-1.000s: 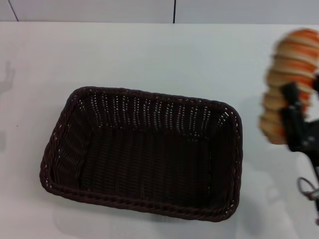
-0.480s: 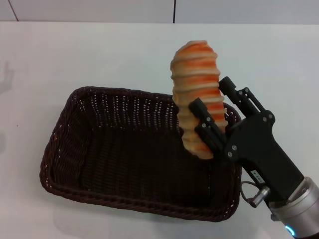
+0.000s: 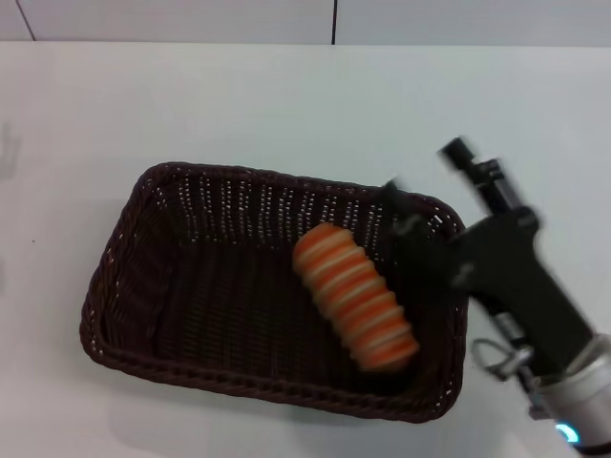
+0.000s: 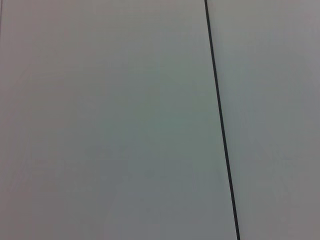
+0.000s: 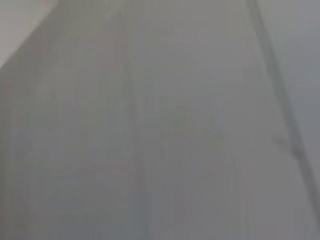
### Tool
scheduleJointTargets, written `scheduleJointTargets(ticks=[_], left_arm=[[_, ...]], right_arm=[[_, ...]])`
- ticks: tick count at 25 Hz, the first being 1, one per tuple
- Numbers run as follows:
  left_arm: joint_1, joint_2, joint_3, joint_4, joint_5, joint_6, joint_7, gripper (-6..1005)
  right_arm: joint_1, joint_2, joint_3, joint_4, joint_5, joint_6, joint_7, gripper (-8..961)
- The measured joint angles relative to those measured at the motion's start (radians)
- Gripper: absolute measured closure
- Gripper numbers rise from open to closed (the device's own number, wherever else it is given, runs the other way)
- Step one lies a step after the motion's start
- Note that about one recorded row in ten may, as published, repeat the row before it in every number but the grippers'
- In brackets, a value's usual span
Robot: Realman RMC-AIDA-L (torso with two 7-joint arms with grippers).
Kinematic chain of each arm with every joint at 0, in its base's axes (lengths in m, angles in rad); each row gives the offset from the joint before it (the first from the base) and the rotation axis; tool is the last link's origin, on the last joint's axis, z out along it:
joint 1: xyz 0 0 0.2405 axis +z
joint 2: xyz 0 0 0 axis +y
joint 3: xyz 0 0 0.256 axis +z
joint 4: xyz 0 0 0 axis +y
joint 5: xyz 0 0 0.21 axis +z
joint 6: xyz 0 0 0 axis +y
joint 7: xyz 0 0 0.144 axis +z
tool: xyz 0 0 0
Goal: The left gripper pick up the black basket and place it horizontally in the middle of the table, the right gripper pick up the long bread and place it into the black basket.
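White tabletop (image 3: pixel 239 95) filled most of the head view, with a pale wall and two dark seams rising from its far edge. On it, near the middle, sat the black basket (image 3: pixel 143 286), its long side lying across the view and its woven rim unbroken all round. The right arm reached in from the near right corner, a blue light glowing at its wrist. Its black gripper (image 3: pixel 425 176) hung over the basket's right end; one finger (image 3: pixel 473 162) stood above the table beyond the far right corner, the other over the rim, spread wide apart and holding nothing. The long bread (image 3: pixel 355 296) lay inside the basket on the right half of its floor, set slantwise, clear of both fingers. Neither wrist view showed anything but plain grey surface with a thin dark line. The left gripper was out of sight.
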State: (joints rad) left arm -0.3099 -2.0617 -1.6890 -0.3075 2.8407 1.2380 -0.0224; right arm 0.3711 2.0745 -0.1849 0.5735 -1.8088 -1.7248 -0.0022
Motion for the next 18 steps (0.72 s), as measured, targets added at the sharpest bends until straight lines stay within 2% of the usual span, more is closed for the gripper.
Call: scheduleJointTargets(ticks=[1,3,4,9,13,14,18], left_arm=[[0.002,0.0,0.0,0.0,0.0,0.0,-0.002,237],[0.002,0.0,-0.001,0.003,-0.003,-0.001,-0.002,237],[0.002,0.0,-0.001,0.003,-0.003,-0.001,-0.002,237],[0.002,-0.002,-0.002,0.007,-0.007,-0.001,-0.001,237],[0.005,-0.003,-0.003,0.015,-0.008,-0.004,0.0,237],[0.011,-0.004,-0.003,0.019,-0.011,-0.003,0.0,237],[0.024,-0.007,-0.004,0.02,-0.033,0.002,0.001,237]], right_arm=[[-0.018,-0.001,0.017,-0.001,0.01,-0.013,0.005,137],[-0.137,-0.002,0.145,-0.02,0.086,-0.102,0.008,137],[-0.137,-0.002,0.145,-0.02,0.086,-0.102,0.008,137],[-0.279,0.004,0.294,-0.073,0.216,-0.213,0.012,137],[-0.31,0.0,0.314,-0.088,0.281,-0.226,0.011,137],[-0.322,0.0,0.316,-0.098,0.348,-0.237,0.012,137],[-0.327,0.003,0.311,-0.113,0.435,-0.243,0.013,137]])
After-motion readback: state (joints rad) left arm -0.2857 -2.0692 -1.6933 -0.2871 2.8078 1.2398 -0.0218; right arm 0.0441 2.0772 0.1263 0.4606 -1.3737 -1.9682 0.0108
